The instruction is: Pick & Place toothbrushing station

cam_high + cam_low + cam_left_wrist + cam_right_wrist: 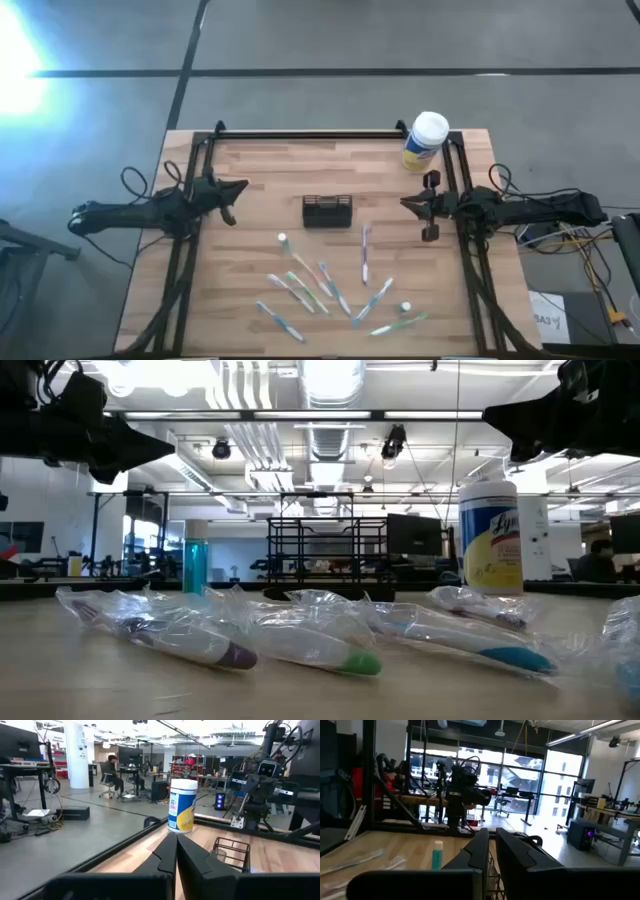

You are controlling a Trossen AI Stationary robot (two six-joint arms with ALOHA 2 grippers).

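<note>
The toothbrushing station, a small black slotted box, stands upright on its base at the middle of the wooden table. It also shows in the low view and in the left wrist view. My left gripper hovers to its left, shut and empty, fingers pointing toward the station. My right gripper hovers to its right, shut and empty, fingers pointing toward the station. Both stay above the table in the low view, left and right.
A yellow canister with a white cap stands at the far right corner. Several bagged toothbrushes and two small tubes lie between the station and the near edge. A black frame rail runs along the far edge.
</note>
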